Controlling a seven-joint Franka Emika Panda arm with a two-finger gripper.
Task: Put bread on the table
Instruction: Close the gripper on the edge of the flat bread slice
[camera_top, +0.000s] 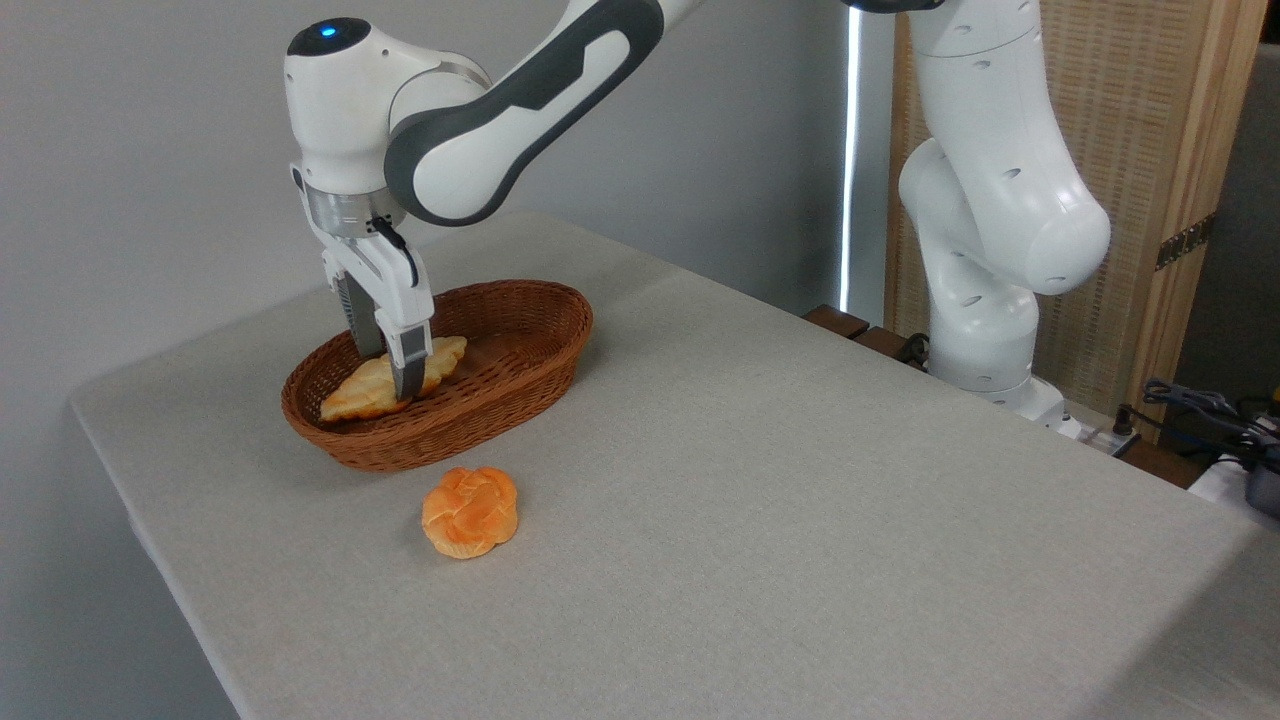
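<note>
The open fingers (388, 375) straddle the bread (385, 382) inside the basket (500, 380) on the counter (800, 480); a bun (470, 512) sits nearer.

a brown oval wicker basket (520, 340) stands toward the back left of the scene. just in front of it, apart from its rim, lies a round orange knotted bun (470, 511). at the far right stands a wooden-framed woven screen (1150, 120), with dark cables (1200, 405) near its foot.
</note>
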